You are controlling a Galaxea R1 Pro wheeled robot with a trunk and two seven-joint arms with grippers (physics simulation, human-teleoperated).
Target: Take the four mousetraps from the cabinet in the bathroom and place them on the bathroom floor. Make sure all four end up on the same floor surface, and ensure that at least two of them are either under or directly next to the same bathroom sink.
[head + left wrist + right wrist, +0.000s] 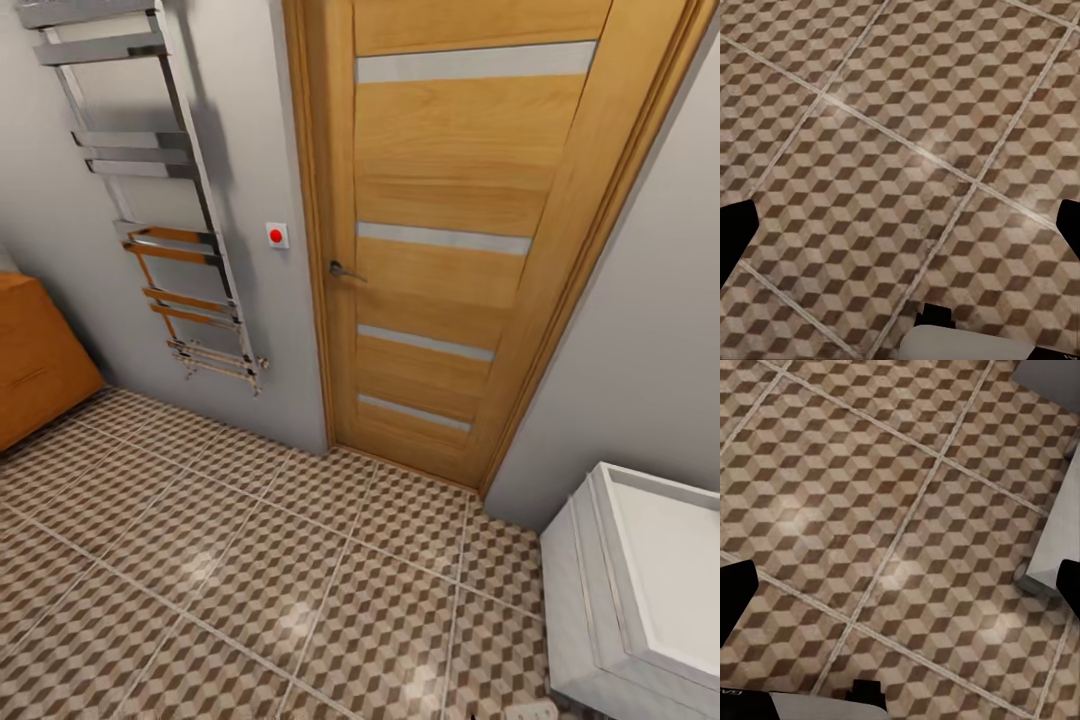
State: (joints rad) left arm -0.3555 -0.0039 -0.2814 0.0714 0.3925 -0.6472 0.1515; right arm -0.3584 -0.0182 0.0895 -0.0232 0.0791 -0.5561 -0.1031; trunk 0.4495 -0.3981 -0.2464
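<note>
The mousetraps are out of view. A corner of the orange-brown cabinet point(35, 360) shows at the left edge of the head view, against the grey wall. The cube-patterned bathroom floor point(250, 570) spreads across the lower half. In the left wrist view my left gripper point(900, 229) hangs open over bare floor tiles point(892, 112), its dark fingertips point(735, 232) far apart at the picture's edges. My right gripper point(900, 592) is open the same way over the floor point(870, 495), with nothing between its fingers.
A shut wooden door point(450, 250) stands straight ahead, with a chrome towel rail point(160, 200) and a red wall button point(277, 235) to its left. A white fixture point(640, 590) fills the lower right corner; its edge point(1057, 532) lies close to my right gripper.
</note>
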